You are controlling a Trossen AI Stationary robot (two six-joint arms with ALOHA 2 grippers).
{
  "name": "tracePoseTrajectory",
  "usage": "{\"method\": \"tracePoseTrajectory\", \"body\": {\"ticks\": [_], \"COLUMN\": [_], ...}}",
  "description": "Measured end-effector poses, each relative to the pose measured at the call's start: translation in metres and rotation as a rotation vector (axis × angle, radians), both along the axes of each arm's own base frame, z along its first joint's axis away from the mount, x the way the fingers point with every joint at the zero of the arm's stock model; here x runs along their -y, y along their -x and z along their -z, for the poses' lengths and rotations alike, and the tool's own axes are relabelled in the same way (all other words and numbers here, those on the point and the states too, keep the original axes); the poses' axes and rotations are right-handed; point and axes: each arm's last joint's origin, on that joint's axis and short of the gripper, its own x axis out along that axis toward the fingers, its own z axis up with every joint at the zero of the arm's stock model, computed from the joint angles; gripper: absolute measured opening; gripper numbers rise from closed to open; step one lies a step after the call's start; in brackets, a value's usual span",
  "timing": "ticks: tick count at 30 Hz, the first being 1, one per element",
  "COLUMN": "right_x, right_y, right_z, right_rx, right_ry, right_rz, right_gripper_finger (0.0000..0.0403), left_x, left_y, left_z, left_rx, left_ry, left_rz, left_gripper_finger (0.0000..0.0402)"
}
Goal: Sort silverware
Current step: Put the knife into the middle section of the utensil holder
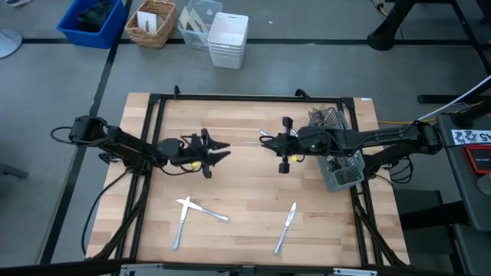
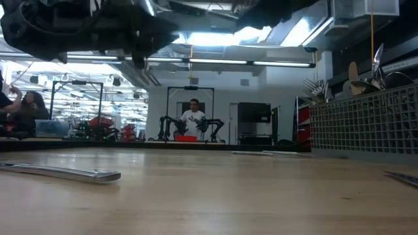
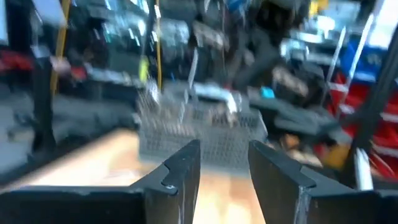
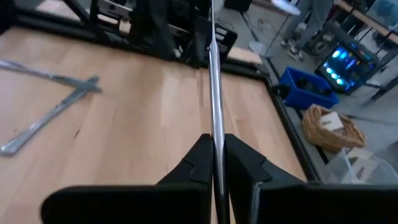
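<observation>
The right end effector [image 4: 215,163] is pinched tight on a slim, shiny silver-coloured metal utensil [image 4: 214,81], its two dark fingers meeting on the shaft while the rest of the piece projects straight ahead of them; which end is the working end cannot be told. In the high view this end effector [image 1: 270,141] hangs over the middle of the pale wooden worktop [image 1: 245,201], with the dark wire-mesh cutlery caddy [image 1: 338,165] just behind it toward the right arm's base, more handles bristling from its top. Ahead and below lie a crossed pair of silver pieces [image 1: 192,211] and a single table knife [image 1: 285,228], flat on the boards. The left end effector [image 1: 218,152] is moving opposite, fingers parted and empty [image 3: 225,169].

Such a piece looks light, rigid and slick: polished steel gives narrow pads little friction, so it may pivot or slide. A hold across the flat of the handle near mid-length seems safest. The flat-lying pieces offer little edge to get under.
</observation>
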Motion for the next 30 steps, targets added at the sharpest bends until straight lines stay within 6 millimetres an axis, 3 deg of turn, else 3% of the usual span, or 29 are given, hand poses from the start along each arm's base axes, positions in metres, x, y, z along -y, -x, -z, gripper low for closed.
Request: {"method": "tracePoseTrajectory", "body": {"ticks": [5,12,18,30], "right_x": [0.000,-0.003,-0.005,-0.006], "right_y": [-0.003,-0.006,-0.006,-0.006], "right_z": [-0.009,-0.019,-0.018,-0.018], "right_rx": [0.098,0.203,0.202,0.201], "right_ry": [-0.002,-0.033,-0.051,-0.060], "right_rz": [-0.001,-0.096,-0.142,-0.177], "right_gripper_finger": [0.0030,0.0030,0.0030,0.0030], "left_x": [0.000,0.000,0.004,0.008], "left_y": [0.001,0.001,-0.012,-0.029], "left_z": [-0.012,-0.021,-0.038,-0.060], "left_rx": [0.175,0.266,0.299,0.323], "left_ry": [-0.088,-0.211,-0.388,-0.448], "left_rz": [-0.027,-0.064,-0.006,0.045], "left_gripper_finger": [0.0127,0.0127,0.0127,0.0127]}}
